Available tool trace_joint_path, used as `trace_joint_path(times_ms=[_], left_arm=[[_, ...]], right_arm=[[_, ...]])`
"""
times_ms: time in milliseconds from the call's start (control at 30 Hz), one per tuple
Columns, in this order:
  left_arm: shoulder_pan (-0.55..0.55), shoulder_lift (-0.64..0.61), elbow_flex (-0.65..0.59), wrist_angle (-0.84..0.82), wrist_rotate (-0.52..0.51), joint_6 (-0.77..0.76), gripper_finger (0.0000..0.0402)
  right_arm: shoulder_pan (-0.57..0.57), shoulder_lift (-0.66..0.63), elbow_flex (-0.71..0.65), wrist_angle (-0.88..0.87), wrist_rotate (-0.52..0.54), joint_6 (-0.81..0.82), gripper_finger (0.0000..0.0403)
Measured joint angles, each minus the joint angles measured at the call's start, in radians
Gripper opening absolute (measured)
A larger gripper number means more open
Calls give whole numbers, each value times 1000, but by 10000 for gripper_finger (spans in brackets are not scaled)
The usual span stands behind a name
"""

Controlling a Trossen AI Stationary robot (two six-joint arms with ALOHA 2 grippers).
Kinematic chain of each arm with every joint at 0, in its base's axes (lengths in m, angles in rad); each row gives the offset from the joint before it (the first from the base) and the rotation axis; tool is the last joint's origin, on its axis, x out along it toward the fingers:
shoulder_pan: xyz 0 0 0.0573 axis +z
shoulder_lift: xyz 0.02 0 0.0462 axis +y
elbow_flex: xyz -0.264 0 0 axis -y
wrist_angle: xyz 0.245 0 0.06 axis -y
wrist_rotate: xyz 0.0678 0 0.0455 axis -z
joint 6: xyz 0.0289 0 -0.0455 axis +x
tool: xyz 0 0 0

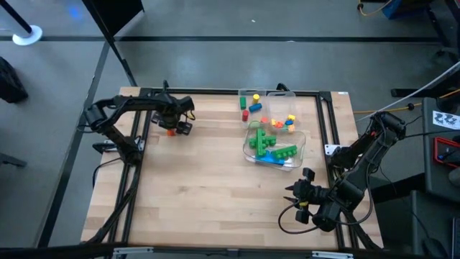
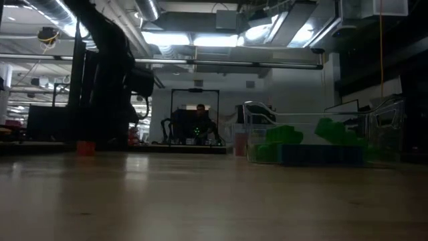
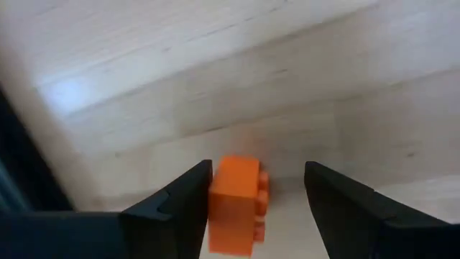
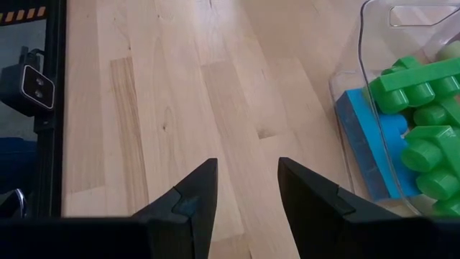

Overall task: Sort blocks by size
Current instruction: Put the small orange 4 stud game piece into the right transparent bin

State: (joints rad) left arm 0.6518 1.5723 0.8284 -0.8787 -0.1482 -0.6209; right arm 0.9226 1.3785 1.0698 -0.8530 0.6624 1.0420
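An orange block (image 3: 236,205) lies on the table at its far left, also seen in the high view (image 1: 171,132) and the low view (image 2: 85,148). My left gripper (image 3: 259,169) points down over it, open, one finger on each side. The block stands close against one finger (image 3: 188,193), with a clear gap to the other (image 3: 332,194). The other blocks, green and blue (image 1: 273,144), fill a clear tray (image 1: 302,137) right of centre; a few small ones (image 1: 249,106) lie in other clear containers beyond it. My right gripper (image 1: 296,193) hovers open over bare wood near the table's near right corner. My left gripper comes from above with its fingers on either side of the orange block. The block's flat side (image 3: 217,201) is right up against one finger; I cannot tell whether they touch. The studded side (image 3: 263,188) is clear of the other finger.
In the right wrist view the tray's wall (image 4: 359,86) with green bars (image 4: 424,122) and a blue block (image 4: 366,137) stands just beside my right gripper (image 4: 248,180). Black frame rails (image 1: 144,144) border the table. A broad stretch of bare wood (image 1: 201,187) lies between the arms.
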Motion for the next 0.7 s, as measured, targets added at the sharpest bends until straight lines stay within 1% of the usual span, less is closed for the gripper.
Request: trace_joint_path(times_ms=[67,133,400,433,533,633,700], left_arm=[[9,0,-17,22,26,13,198],[11,0,-34,28,52,28,180],[11,-4,-53,50,86,71,85],[12,-5,-53,64,107,69,79],[4,-5,-55,119,207,26,79],[-22,-3,-44,227,334,-2,79],[-45,-3,-26,327,427,-9,79]], right_arm=[[0,0,0,0,0,0,150],[0,0,0,0,0,0,150],[0,0,0,0,0,0,150],[0,0,0,0,0,0,150],[0,0,0,0,0,0,150],[0,0,0,-1,0,0,150],[0,0,0,-1,0,0,150]])
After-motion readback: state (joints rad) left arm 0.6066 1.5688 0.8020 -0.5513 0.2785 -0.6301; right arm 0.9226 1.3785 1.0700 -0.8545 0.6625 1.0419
